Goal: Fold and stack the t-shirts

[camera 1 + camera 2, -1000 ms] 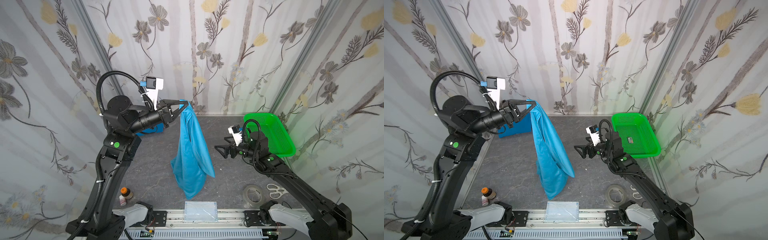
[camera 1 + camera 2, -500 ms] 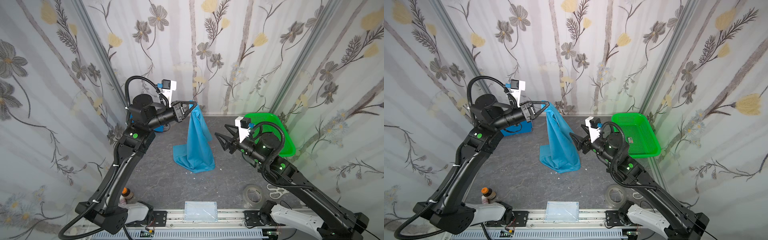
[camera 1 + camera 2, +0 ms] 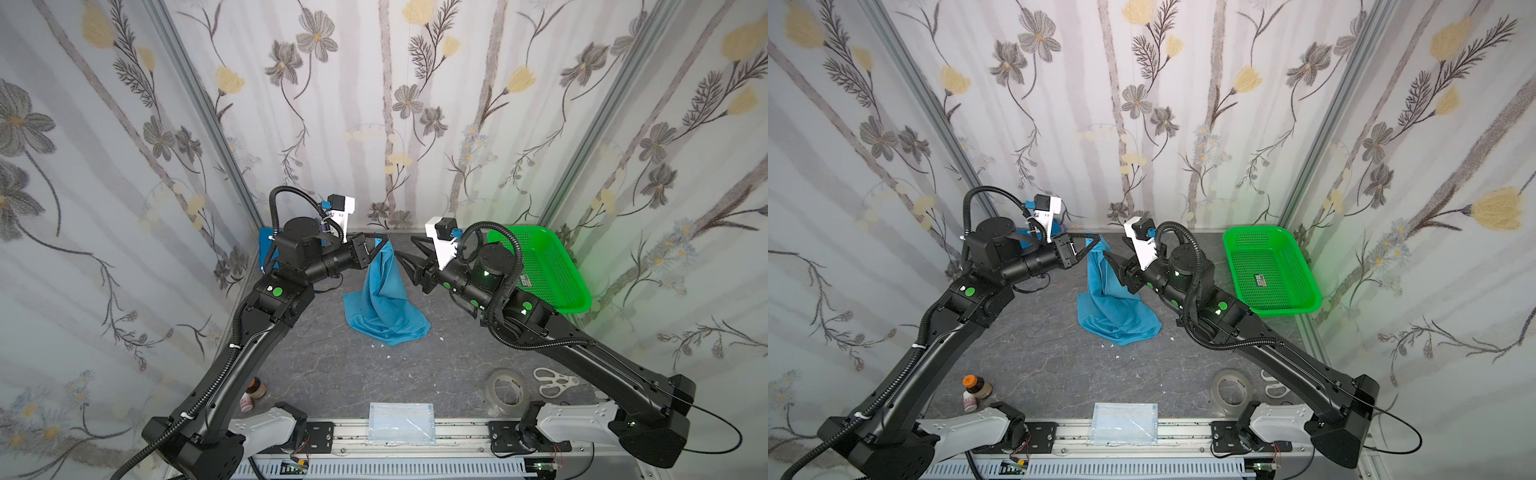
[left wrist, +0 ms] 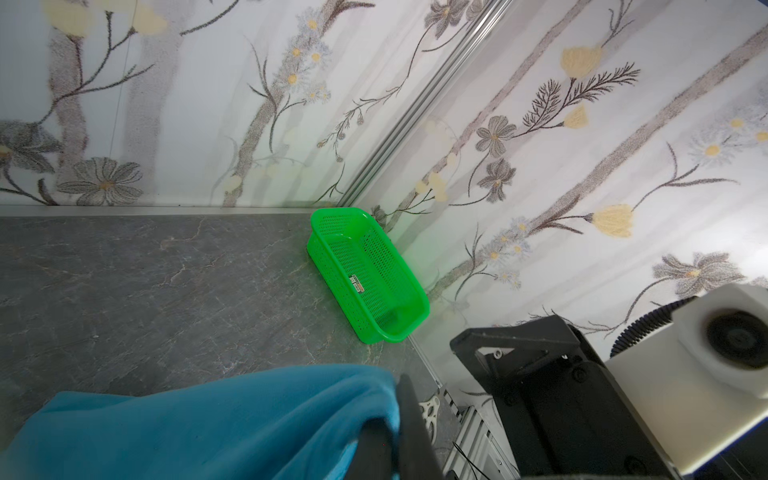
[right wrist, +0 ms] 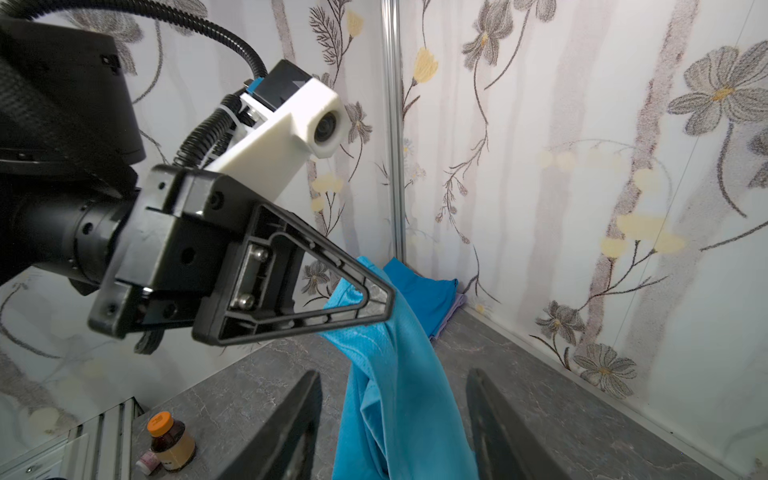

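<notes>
Presently, desk (image 3: 332, 374): lower half of teal t-shirt (image 3: 380, 299) is pooled mid-desk.
shirt top: is pinched tight in left hand (image 3: 384, 240), held aloft.
right hand (image 5: 392, 374): is spread astride the hanging cloth; one edge alone should be gripped.

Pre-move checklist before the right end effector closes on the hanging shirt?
1. Top grip: left end effector shut on the teal t-shirt: ok.
2. Straddle: right end effector open, hanging cloth between its jaws: ok.
3. Shirt free of the table: not ok, its lower part is pooled there.
4. Which edge or seam lies between the right jaws: cannot tell.
5. Second shirt: royal blue t-shirt lies in the back corner, apart from the hanging cloth: ok.
</notes>
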Controlling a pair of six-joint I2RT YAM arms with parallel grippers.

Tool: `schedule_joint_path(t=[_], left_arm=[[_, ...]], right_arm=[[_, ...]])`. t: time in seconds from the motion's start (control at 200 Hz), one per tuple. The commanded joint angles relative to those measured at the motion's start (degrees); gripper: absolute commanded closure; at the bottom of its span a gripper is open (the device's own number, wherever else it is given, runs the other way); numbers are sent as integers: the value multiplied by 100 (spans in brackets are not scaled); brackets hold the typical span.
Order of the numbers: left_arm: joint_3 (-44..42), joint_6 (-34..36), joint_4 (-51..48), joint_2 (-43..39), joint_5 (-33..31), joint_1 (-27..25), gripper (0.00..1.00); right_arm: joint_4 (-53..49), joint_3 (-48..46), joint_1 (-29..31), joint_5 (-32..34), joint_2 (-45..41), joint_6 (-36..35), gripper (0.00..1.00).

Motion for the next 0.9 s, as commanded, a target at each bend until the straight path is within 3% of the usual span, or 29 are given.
schedule_joint_path(t=[0.0,0.185,0.325,0.425,0.565,0.59,0.63,0.7,0.754,0.794,0.894], left_arm=[[8,-124,207,-7,-18,0,100],[131,-138,102,37,21,-13,100],[153,-154,67,28,48,-31,100],[183,-140,-2,37,74,-48,100],[251,-33,-169,-13,8,-56,100],[300,16,-244,-21,-16,-52,100],[350,115,-380,-31,-22,-48,81],[723,413,-735,-87,-118,12,32],[951,689,-1212,-253,-429,216,7],[957,738,-1361,-468,-490,566,0],[549,436,-1232,-935,328,1805,0]], right_arm=[[-118,81,92,305,130,-165,44],[-282,304,246,525,432,-371,46],[-362,554,312,684,684,-420,53],[-346,715,309,799,811,-455,65],[-605,1020,310,918,964,-534,99],[-637,1024,310,923,945,-531,100],[-677,1000,315,959,877,-524,100],[-743,1015,278,1011,700,-544,100],[-945,1232,205,915,602,-565,100],[-1241,1523,139,817,591,-587,100],[-2046,2413,46,814,660,-809,100]])
